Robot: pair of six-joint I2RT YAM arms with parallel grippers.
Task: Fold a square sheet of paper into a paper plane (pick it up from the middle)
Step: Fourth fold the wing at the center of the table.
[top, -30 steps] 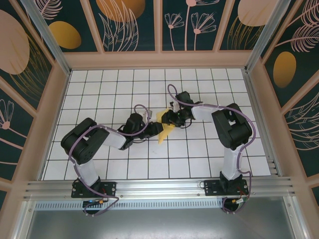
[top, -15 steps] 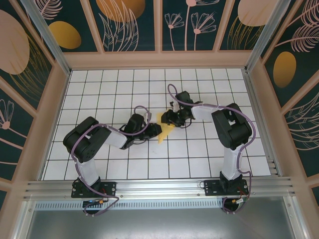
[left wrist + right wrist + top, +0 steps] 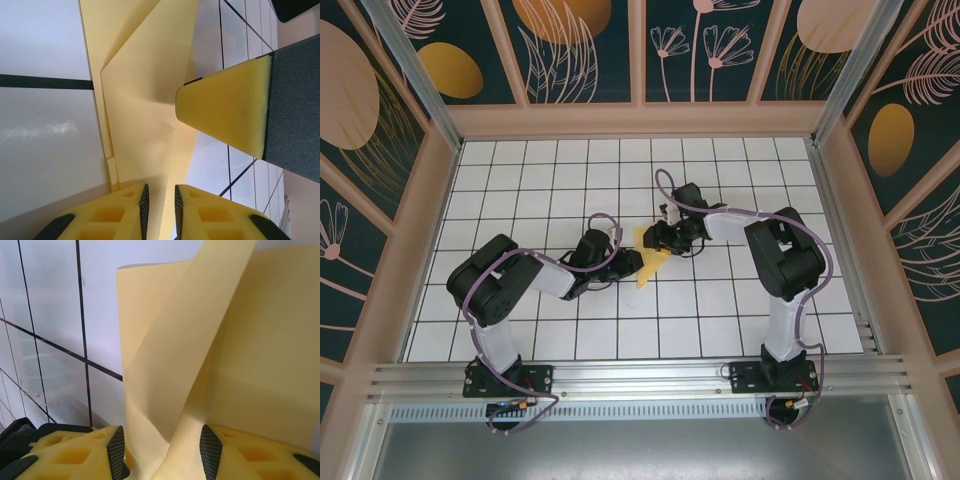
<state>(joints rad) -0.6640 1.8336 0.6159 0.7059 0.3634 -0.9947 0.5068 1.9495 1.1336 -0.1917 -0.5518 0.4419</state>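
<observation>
The square sheet of paper [image 3: 651, 268], pale yellow and folded into angled flaps, lies on the tiled floor between both arms. My left gripper [image 3: 633, 262] comes at it from the left. In the left wrist view its jaws [image 3: 161, 200] stand a narrow gap apart with the paper [image 3: 140, 100] showing beyond them. My right gripper [image 3: 656, 240] sits at the paper's upper end. Its jaws [image 3: 160, 442] stand wider, astride upright folds of the paper [image 3: 200, 340]. One right finger [image 3: 225, 110] rests on the sheet.
White tiles with black grid lines [image 3: 570, 180] surround the paper on all sides. Wooden walls [image 3: 640, 120] and a metal rail [image 3: 620, 375] bound the floor. Both arms' elbows [image 3: 785, 250] rise beside the work spot.
The left jaws have narrowed over the paper's crease and the left wrist has shifted slightly. The paper's lower tip looks a little more tucked. The right arm has stayed still.
</observation>
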